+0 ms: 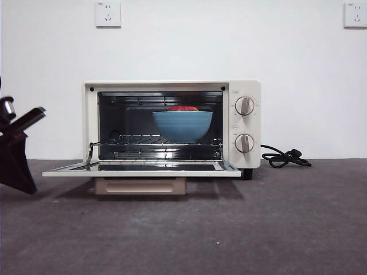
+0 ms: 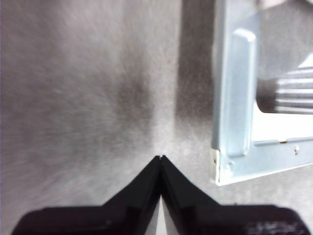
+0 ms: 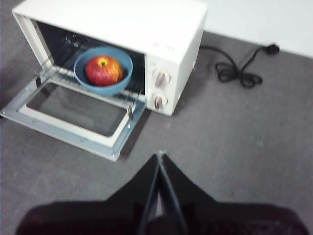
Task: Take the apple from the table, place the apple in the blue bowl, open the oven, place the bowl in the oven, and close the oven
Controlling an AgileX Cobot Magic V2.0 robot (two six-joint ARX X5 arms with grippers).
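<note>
Though oven [image 1: 172, 127] open: 1 apple [image 3: 103, 70], 1 bowl [image 1: 182, 125].

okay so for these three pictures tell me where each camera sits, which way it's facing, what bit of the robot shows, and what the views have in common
Front view: low at table height, level toward the oven; a dark arm shows at one edge.
Left wrist view: on the left arm, looking down at the table beside the open door's corner; left claw shut.
Right wrist view: on the right arm, high, looking down at the oven; right claw shut.
Shared: front and right views show the blue bowl holding the apple.

No text, brand or number is legible anywhere; the oven [image 1: 172, 129] markings are blurred.
</note>
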